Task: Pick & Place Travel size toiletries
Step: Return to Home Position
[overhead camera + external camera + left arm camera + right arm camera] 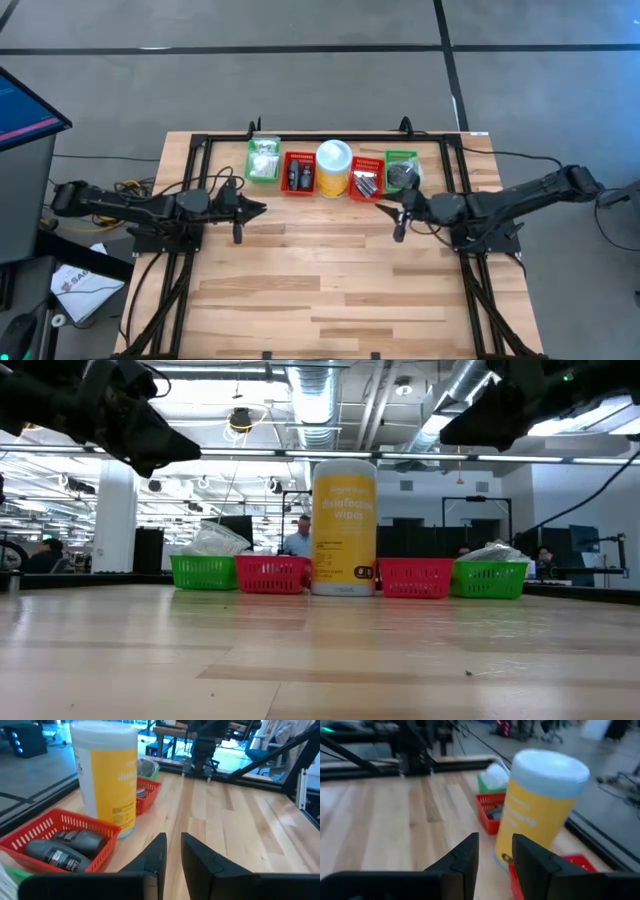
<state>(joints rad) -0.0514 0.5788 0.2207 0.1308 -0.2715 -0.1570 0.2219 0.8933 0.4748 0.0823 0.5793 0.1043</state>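
The toiletries lie in four mesh baskets along the table's far edge. White fluffy bundles fill the left green basket. Two dark grey bottles lie in the red basket beside it. Silvery-grey bits are in the right red basket and dark discs in the right green basket. My left gripper hovers above the table near the left baskets, open by a narrow gap and empty. My right gripper hovers near the right baskets, open and empty.
A yellow canister with a white lid stands upright between the two red baskets. A black frame runs along the table's far and side edges. Bare wood stretches from the grippers to the near edge.
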